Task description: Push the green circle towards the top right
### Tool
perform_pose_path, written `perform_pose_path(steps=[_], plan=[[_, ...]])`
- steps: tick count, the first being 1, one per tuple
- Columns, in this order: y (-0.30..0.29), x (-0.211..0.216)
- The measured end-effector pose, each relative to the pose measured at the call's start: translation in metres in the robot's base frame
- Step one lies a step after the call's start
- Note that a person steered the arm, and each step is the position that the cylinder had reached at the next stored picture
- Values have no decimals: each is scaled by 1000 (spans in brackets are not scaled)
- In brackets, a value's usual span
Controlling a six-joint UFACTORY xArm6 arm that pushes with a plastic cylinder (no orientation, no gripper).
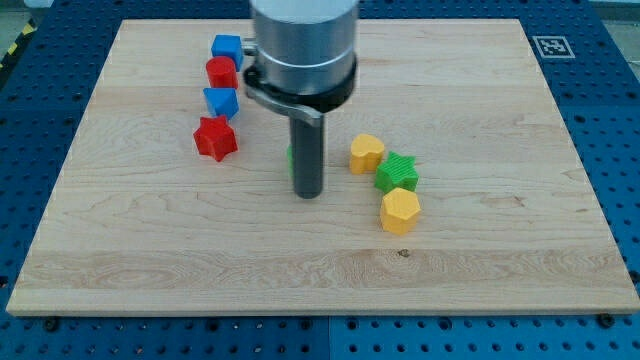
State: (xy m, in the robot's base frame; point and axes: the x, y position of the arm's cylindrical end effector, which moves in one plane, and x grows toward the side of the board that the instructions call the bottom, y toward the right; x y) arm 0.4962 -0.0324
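My tip (308, 193) rests on the wooden board a little left of the middle. The green circle (290, 161) is almost wholly hidden behind the rod; only a thin green sliver shows at the rod's left edge, just above the tip. The tip stands at the view's bottom side of that block, touching or very close to it; I cannot tell which.
To the right of the rod lie a yellow heart (366, 153), a green star (397, 172) and a yellow hexagon (399, 211). To the left lie a red star (215, 138), a blue block (221, 101), a red round block (221, 72) and a blue cube (227, 47).
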Motion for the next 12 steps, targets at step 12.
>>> perform_pose_path(steps=[12], plan=[[55,-91]])
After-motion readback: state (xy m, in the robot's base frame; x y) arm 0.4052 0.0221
